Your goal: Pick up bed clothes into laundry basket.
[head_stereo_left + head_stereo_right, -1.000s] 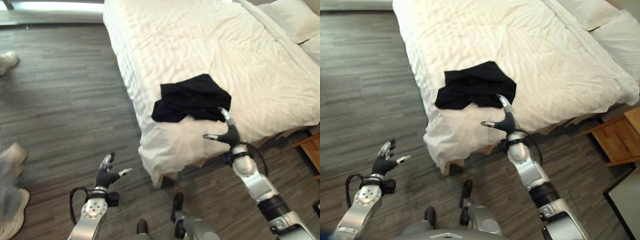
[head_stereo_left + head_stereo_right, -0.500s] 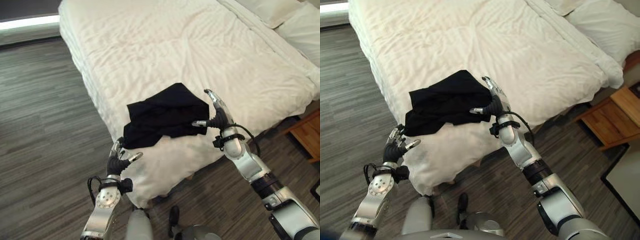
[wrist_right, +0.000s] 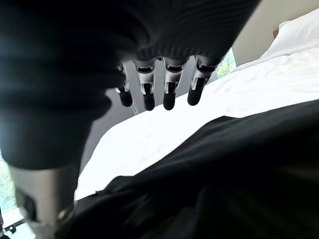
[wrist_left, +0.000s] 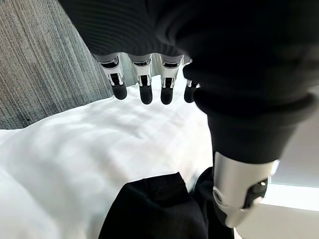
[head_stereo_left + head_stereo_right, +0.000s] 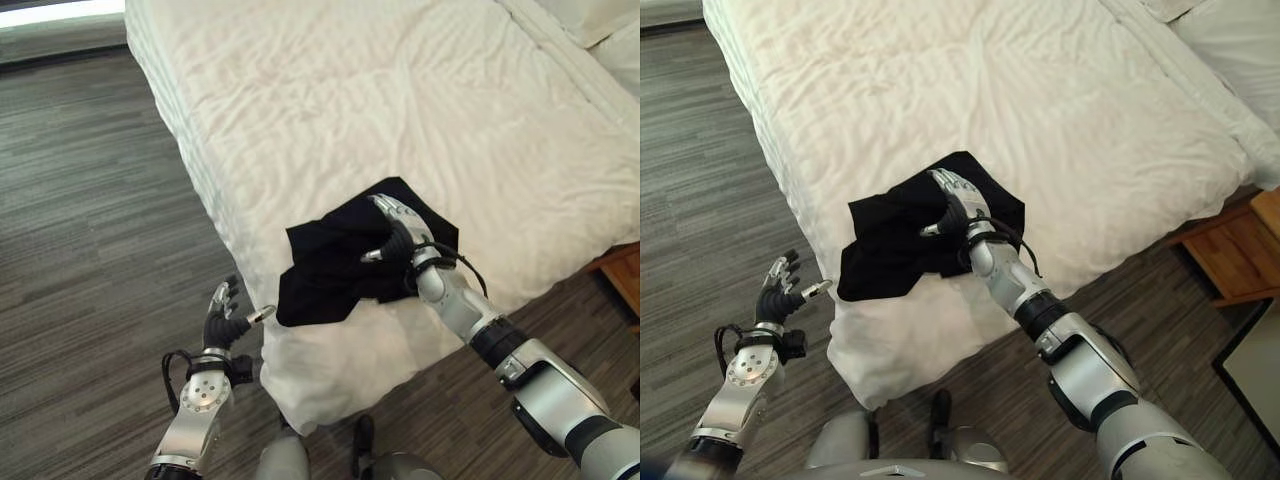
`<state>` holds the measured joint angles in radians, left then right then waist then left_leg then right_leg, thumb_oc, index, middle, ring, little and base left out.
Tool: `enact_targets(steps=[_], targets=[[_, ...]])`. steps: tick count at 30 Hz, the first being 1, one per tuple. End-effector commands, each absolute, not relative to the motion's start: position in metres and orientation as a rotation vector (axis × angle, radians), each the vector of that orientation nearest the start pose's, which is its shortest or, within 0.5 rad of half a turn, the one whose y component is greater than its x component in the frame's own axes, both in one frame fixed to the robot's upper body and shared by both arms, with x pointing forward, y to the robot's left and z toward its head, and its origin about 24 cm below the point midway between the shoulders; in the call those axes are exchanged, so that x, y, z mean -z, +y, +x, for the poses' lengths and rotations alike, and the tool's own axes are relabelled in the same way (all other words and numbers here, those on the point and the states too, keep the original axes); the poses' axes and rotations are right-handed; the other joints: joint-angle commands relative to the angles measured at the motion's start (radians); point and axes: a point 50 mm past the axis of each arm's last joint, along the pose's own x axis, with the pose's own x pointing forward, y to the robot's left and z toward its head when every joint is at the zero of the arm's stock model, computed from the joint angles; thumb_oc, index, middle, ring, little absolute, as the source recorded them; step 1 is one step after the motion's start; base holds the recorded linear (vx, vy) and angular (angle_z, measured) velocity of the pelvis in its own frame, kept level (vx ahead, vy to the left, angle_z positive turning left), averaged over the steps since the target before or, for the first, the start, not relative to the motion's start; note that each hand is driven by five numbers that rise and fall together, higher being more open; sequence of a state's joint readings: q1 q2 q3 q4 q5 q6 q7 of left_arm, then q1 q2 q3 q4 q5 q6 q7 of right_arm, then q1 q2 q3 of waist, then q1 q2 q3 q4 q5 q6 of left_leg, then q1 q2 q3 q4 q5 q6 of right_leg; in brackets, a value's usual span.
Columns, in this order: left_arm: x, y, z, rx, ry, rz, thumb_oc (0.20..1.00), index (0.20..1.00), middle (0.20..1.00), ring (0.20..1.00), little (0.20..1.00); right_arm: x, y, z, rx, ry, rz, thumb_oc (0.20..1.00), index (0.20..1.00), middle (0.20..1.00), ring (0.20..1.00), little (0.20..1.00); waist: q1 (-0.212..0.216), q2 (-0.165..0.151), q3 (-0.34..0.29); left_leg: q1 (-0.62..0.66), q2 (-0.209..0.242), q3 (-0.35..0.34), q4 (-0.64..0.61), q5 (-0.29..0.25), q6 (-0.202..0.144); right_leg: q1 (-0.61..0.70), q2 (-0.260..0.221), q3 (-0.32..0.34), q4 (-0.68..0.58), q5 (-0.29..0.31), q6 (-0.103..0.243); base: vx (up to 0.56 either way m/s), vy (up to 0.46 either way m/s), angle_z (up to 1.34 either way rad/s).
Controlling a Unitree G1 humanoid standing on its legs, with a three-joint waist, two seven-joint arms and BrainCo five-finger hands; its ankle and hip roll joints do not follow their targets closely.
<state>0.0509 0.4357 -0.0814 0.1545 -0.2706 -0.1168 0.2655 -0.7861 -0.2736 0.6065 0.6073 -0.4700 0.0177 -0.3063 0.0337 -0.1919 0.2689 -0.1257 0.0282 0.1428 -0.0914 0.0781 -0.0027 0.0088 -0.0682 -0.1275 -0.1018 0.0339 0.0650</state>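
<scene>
Two hands are in play: the left hand (image 5: pixel 222 322) hangs open and empty beside the bed (image 5: pixel 330 90) corner, while the right hand (image 5: pixel 393 232), which was beside the black garment (image 5: pixel 335 265) moments ago, now hovers over it, fingers spread, gripping nothing; grasping comes next.

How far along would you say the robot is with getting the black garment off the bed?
Nothing is done yet: the black garment lies on the white bed near its corner. In hand: the right hand is open above it, not gripping. The left hand hovers open beside the bed. Grasping, lifting and carrying remain.
</scene>
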Motion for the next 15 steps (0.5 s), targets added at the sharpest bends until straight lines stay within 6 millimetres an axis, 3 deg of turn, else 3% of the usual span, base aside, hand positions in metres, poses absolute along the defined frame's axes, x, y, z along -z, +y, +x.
enact_targets(steps=[1, 5, 8, 9, 11, 12, 13, 15], targets=[[-0.041, 0.235, 0.252, -0.195, -0.030, 0.195, 1.000, 1.000, 1.000, 1.000, 1.000, -0.140, -0.075, 0.378, -0.127, -0.473, -1.206, 1.000, 1.000, 1.000, 1.000, 1.000, 0.014, 0.032, 0.006, 0.055, 0.067, 0.023, 0.004, -0.053, -0.063, -0.045, -0.033, -0.016, 0.015, -0.011, 0.045, 0.00, -0.018, -0.04], [-0.048, 0.238, 0.262, -0.208, -0.057, 0.210, 1.000, 1.000, 1.000, 1.000, 1.000, -0.142, -0.077, 0.385, -0.109, -0.452, -1.244, 1.000, 1.000, 1.000, 1.000, 1.000, 0.015, 0.049, 0.022, 0.022, 0.063, 0.020, 0.004, -0.042, -0.063, -0.077, -0.037, -0.005, 0.015, -0.003, 0.048, -0.02, -0.027, 0.04], [-0.049, 0.233, 0.277, -0.201, -0.055, 0.208, 1.000, 1.000, 1.000, 1.000, 1.000, -0.133, -0.079, 0.391, -0.098, -0.384, -1.272, 1.000, 1.000, 1.000, 1.000, 1.000, 0.009, 0.087, 0.047, -0.017, 0.055, 0.022, 0.004, -0.030, -0.063, -0.122, -0.049, 0.009, 0.015, 0.013, 0.051, -0.07, -0.015, 0.05], [-0.050, 0.225, 0.286, -0.185, -0.060, 0.195, 1.000, 1.000, 1.000, 1.000, 1.000, -0.118, -0.081, 0.390, -0.122, -0.317, -1.282, 1.000, 1.000, 1.000, 1.000, 1.000, -0.003, 0.124, 0.064, -0.042, 0.044, 0.025, 0.004, -0.020, -0.062, -0.155, -0.057, 0.023, 0.015, 0.024, 0.056, -0.10, 0.026, -0.04], [-0.052, 0.219, 0.292, -0.170, -0.065, 0.193, 1.000, 1.000, 1.000, 1.000, 1.000, -0.111, -0.084, 0.391, -0.133, -0.266, -1.284, 1.000, 1.000, 1.000, 1.000, 1.000, -0.013, 0.145, 0.069, -0.058, 0.039, 0.027, 0.004, -0.014, -0.061, -0.174, -0.061, 0.037, 0.015, 0.031, 0.058, -0.08, 0.023, -0.06], [-0.049, 0.218, 0.292, -0.167, -0.053, 0.198, 1.000, 1.000, 1.000, 1.000, 1.000, -0.106, -0.084, 0.390, -0.148, -0.239, -1.280, 0.476, 0.476, 0.476, 0.476, 0.476, -0.017, 0.151, 0.068, -0.062, 0.039, 0.031, 0.004, -0.014, -0.062, -0.180, -0.062, 0.040, 0.015, 0.031, 0.058, -0.06, 0.011, -0.06], [-0.048, 0.215, 0.294, -0.153, -0.047, 0.200, 1.000, 1.000, 1.000, 1.000, 1.000, -0.099, -0.083, 0.390, -0.159, -0.200, -1.272, 0.200, 0.200, 0.200, 0.200, 0.200, -0.021, 0.159, 0.070, -0.065, 0.037, 0.034, 0.004, -0.013, -0.062, -0.185, -0.064, 0.041, 0.015, 0.032, 0.059, -0.03, 0.002, -0.09], [-0.048, 0.215, 0.295, -0.152, -0.045, 0.205, 1.000, 1.000, 1.000, 1.000, 1.000, -0.099, -0.084, 0.390, -0.157, -0.182, -1.259, 0.200, 0.200, 0.200, 0.200, 0.200, -0.026, 0.164, 0.071, -0.068, 0.036, 0.037, 0.004, -0.012, -0.061, -0.188, -0.066, 0.045, 0.015, 0.034, 0.061, -0.03, 0.018, -0.12]])
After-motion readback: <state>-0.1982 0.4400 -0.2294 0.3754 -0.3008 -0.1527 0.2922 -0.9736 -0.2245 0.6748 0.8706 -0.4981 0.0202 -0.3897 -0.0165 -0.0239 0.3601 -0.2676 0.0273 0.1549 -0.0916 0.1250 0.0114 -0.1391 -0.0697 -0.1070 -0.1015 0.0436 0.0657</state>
